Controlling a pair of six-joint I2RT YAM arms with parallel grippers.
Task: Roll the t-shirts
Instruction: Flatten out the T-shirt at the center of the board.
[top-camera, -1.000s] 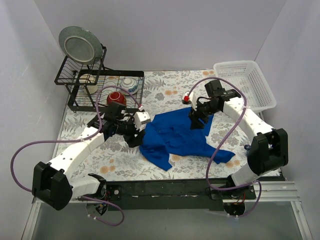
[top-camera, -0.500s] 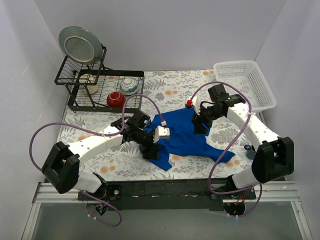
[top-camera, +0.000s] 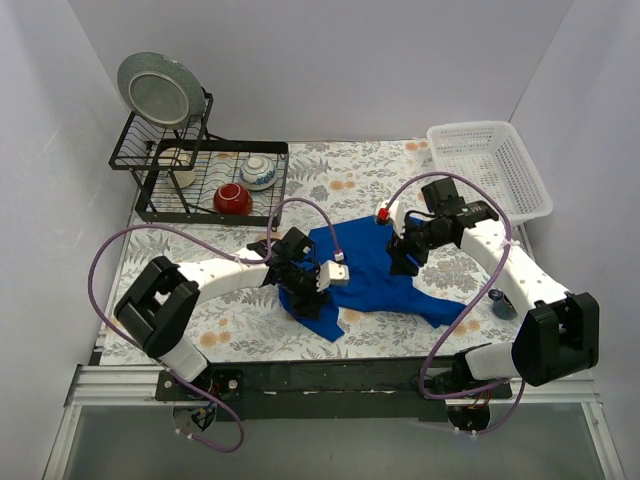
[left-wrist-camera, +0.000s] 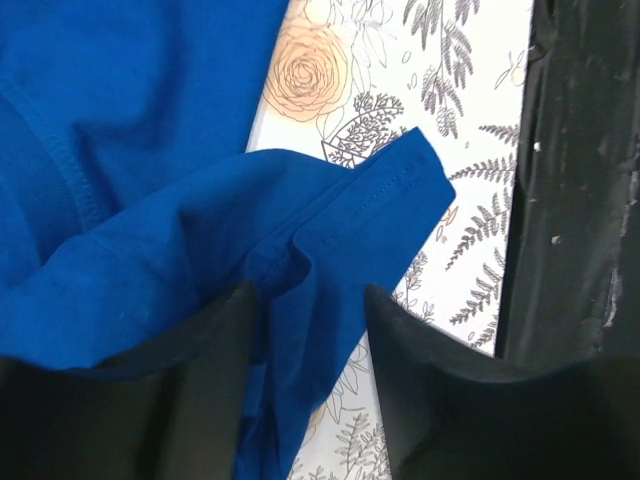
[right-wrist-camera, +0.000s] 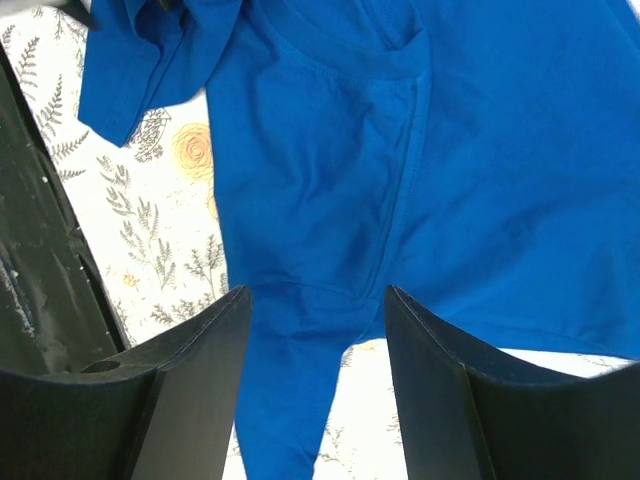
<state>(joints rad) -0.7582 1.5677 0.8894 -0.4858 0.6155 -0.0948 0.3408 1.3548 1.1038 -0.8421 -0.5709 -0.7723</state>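
The royal-blue t-shirt (top-camera: 370, 280) lies crumpled on the flowered tablecloth at centre, and its chest print is hidden. My left gripper (top-camera: 305, 290) is low over the shirt's left edge. In the left wrist view the left gripper (left-wrist-camera: 312, 300) stands open, its jaws astride a fold of the t-shirt (left-wrist-camera: 150, 200) beside a hemmed corner. My right gripper (top-camera: 403, 258) hovers over the shirt's upper right part. In the right wrist view the right gripper (right-wrist-camera: 318, 300) is open wide above the t-shirt (right-wrist-camera: 450, 150), near its collar band, holding nothing.
A black dish rack (top-camera: 210, 180) stands at the back left, holding a plate (top-camera: 158, 88), a red bowl (top-camera: 232, 197) and a white bowl (top-camera: 258, 170). At the back right sits a white basket (top-camera: 490, 165). A black rail (top-camera: 330, 375) runs along the table's near edge.
My left arm has swung right from beside the shirt onto its left edge, and the cloth there lies as before. The right gripper has shifted slightly right and toward the near side.
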